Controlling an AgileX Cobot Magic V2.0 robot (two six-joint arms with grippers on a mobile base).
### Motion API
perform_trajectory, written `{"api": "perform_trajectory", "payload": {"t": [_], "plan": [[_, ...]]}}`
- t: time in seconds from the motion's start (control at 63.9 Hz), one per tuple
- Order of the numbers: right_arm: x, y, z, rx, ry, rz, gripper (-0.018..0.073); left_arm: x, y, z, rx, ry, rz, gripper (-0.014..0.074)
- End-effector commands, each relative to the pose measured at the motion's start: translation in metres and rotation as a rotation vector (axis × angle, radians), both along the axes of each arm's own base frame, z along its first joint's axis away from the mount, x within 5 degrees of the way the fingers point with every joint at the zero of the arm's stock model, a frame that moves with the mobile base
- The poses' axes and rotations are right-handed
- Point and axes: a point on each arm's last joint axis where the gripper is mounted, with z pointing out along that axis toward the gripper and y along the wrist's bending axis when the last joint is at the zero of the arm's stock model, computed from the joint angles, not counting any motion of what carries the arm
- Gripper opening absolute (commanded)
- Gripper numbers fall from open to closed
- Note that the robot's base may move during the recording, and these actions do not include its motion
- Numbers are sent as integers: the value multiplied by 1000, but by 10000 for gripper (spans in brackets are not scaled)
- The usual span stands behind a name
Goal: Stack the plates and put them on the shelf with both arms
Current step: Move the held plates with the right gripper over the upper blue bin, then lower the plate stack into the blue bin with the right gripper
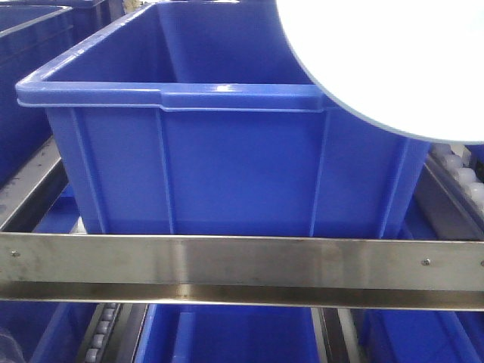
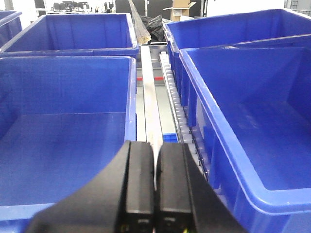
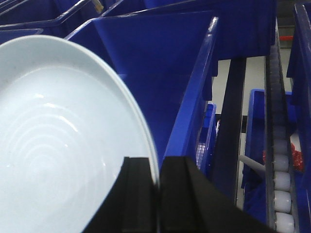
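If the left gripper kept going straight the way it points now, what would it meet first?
Probably nothing soon: the shut left gripper points along the gap between two blue bins, over the steel rail; depth beyond is unclear.

Plate (image 3: pixel 53 145): white, smooth, glossy glaze; faint concentric rings catch the light across its face. Front bin (image 1: pixel 227 174): blue moulded plastic, smooth, slight sheen along the rim, ribbed walls. Shelf front bar (image 1: pixel 227 265): brushed stainless steel, satin finish, small rivets. Roller rail (image 3: pixel 281 184): pale plastic rollers, smooth. Right pincer (image 3: pixel 159 194) and left pincer (image 2: pixel 155 194): black fingers, matt.
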Motion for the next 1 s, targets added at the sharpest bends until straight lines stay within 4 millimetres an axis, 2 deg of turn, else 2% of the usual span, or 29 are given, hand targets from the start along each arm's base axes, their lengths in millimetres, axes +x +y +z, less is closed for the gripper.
{"api": "perform_trajectory", "payload": {"t": [0.0,0.719,0.876,0.985], "plan": [[1,-2,20,39,-123,-17,49,1,1,16,-24,-96,10,80],[5,0,17,33,-96,-13,49,1,1,16,-24,-96,10,80],[20,4,43,40,-126,-14,49,1,1,16,-24,-96,10,80],[42,10,67,38,-134,-13,49,1,1,16,-24,-96,10,80]]}}
